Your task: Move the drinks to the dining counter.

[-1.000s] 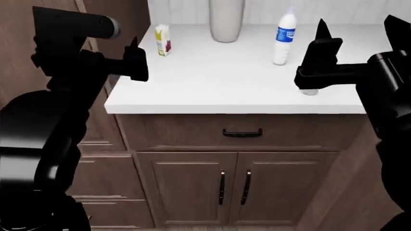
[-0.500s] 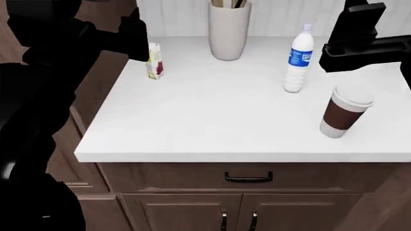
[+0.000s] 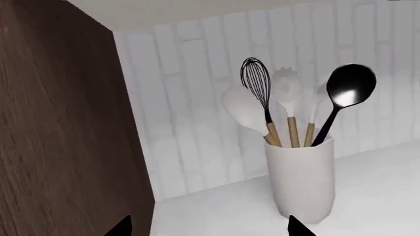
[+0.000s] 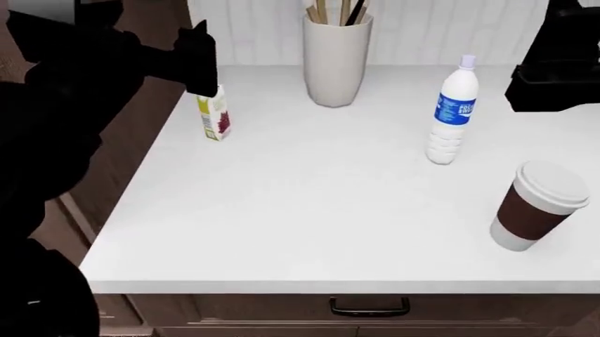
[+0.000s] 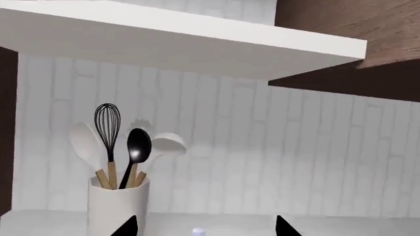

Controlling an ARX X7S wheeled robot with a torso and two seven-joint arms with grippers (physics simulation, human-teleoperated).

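Atop the white worktop (image 4: 310, 210), a utensil holder (image 4: 336, 60) anchors three drinks: coffee cup (image 4: 537, 206) far right, bottle (image 4: 453, 121) nearer, carton (image 4: 213, 114) left (under the left gripper (image 3: 204, 228)). Both grippers' (image 5: 204, 227) jaws stand apart, empty.

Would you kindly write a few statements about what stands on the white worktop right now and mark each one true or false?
1. The water bottle stands upright on the worktop. True.
2. The coffee cup has no lid. False: a white lid covers it.
3. The small carton stands near the worktop's left edge, below the left claw. True.
4. The beige utensil holder is empty. False: a whisk, spoons and a black ladle stand in it.
5. The right claw is shut on the bottle. False: its tips are spread and hold nothing.
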